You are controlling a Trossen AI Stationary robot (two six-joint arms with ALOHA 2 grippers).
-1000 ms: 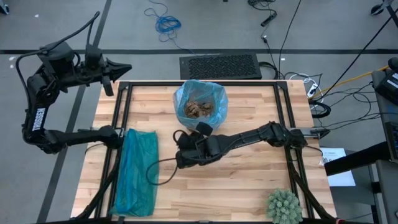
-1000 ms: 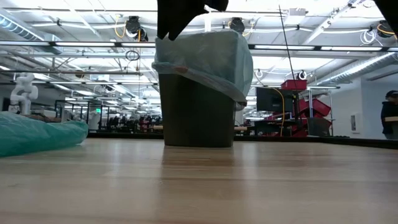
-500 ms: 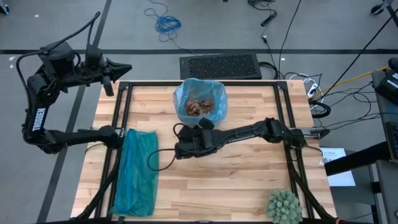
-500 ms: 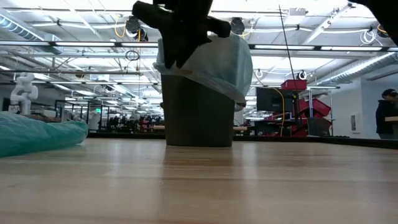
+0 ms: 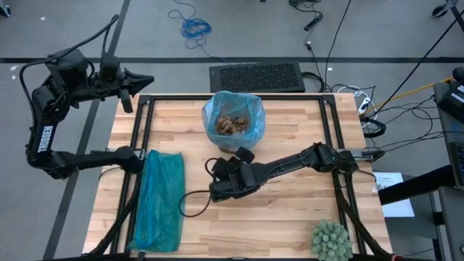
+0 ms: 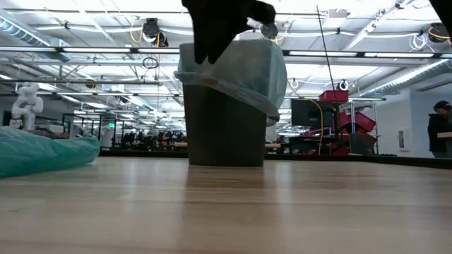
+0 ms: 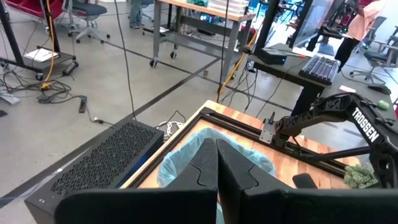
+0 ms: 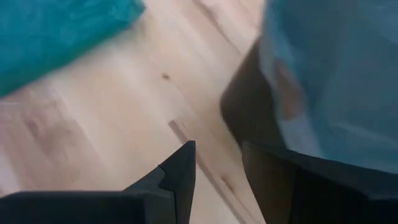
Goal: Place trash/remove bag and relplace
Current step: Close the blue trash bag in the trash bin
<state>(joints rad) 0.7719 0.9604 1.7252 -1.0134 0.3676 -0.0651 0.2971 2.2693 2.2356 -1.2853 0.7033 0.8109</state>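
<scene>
Currently logged from my remote station:

- Right end effector [image 5: 217, 164]: hangs over the middle of the counter [image 5: 290, 217], just on the near side of the bin [image 6: 224, 125]. From its wrist camera I see its two fingers [image 8: 180, 171] standing apart with bare wood between them and nothing held. One finger points at the bin's dark wall, the other at open wood.
- Right arm [image 5: 304, 158]: stretched low across the counter from the right edge toward the centre.
- Left end effector [image 5: 142, 79]: parked off the counter's far left corner, raised. Its wrist camera shows the fingers [image 7: 214, 171] pressed together, clenched on nothing.
- Bag [image 5: 233, 120]: pale blue liner fitted in the bin at the far middle of the counter, its rim folded over the bin's top edge and draping down one side in the low view.
- Trash [image 5: 232, 123]: crumpled brown scraps lying inside the lined bin. I cannot tell single pieces apart.
- Teal-green bag [image 5: 158, 199]: lying flat and long on the left part of the counter, well apart from the bin.
- Spiky green ball [image 5: 330, 238]: at the near right corner of the counter.
- Black cable [image 5: 190, 203]: looping on the wood between the teal-green bag and the right end effector.
- Dark perforated box [image 5: 257, 76]: on the floor just beyond the counter's far edge.
</scene>
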